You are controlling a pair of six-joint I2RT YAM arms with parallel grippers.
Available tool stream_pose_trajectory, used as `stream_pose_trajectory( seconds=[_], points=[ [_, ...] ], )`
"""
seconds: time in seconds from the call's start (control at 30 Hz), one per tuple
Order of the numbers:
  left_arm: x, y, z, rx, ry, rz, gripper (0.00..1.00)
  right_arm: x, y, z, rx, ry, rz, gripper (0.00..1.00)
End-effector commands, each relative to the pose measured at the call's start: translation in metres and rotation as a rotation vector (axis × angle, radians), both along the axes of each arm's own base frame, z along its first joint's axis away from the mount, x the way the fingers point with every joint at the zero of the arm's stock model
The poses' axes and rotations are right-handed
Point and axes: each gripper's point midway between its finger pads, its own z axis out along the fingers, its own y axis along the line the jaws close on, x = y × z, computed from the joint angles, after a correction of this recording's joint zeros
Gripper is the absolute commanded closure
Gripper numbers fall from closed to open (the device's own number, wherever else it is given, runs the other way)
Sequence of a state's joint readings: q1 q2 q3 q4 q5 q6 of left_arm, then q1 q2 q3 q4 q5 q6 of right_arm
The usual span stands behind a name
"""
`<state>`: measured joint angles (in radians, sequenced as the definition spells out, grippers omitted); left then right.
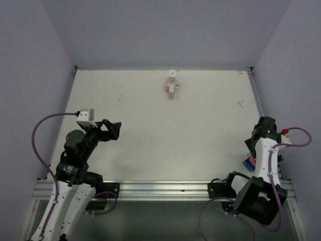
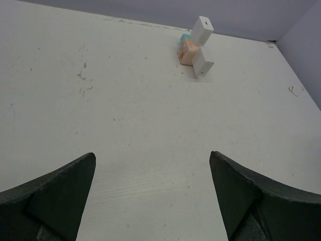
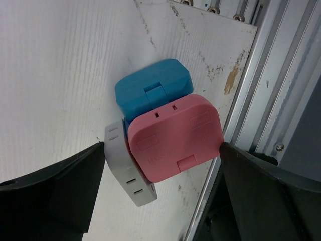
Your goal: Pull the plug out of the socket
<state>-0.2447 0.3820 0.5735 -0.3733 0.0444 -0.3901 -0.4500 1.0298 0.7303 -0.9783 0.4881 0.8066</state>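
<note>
With the left gripper [image 1: 113, 129] and the right gripper [image 3: 161, 150] spread wide and empty, the white plug [image 2: 202, 61], seated in the peach socket [image 2: 187, 51] near the table's [image 1: 150, 150] far edge, is best gripped squarely and drawn straight out.

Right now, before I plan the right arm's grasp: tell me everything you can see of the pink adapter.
The pink adapter is a matte plastic block with rounded corners, two small slots near one edge, two embossed rectangles and a small tab. It lies flat, overlapping a blue adapter and a grey adapter, on the table close to the metal rail. The right gripper straddles it, open; whether a finger touches it is unclear.
</note>
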Motion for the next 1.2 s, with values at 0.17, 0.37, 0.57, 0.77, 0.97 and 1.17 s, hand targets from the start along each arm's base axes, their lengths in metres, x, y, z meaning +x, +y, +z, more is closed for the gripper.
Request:
stream_pose_trajectory(
  seconds=[0.17,0.37,0.57,0.77,0.97,1.17],
  points=[
    [0.006,-0.001,0.004,0.009,-0.021,0.000,0.00,0.015,0.012,-0.015,0.061,-0.104,0.044,0.06],
    [0.007,0.000,0.002,0.011,-0.014,0.005,0.00,0.041,0.035,-0.021,0.172,-0.215,0.201,0.09],
    [0.009,0.002,-0.001,0.014,-0.002,0.014,0.01,0.065,0.056,-0.017,0.231,-0.284,0.355,0.10],
    [0.010,0.003,-0.001,0.013,0.002,0.019,0.00,0.098,0.098,-0.009,0.193,-0.232,0.592,0.09],
    [0.011,0.005,-0.003,0.016,0.011,0.029,0.00,0.130,0.154,-0.006,0.169,-0.192,0.800,0.08],
    [0.012,0.007,-0.003,0.018,0.012,0.036,0.01,0.146,0.221,0.000,0.097,-0.137,0.992,0.06]
  ],
)
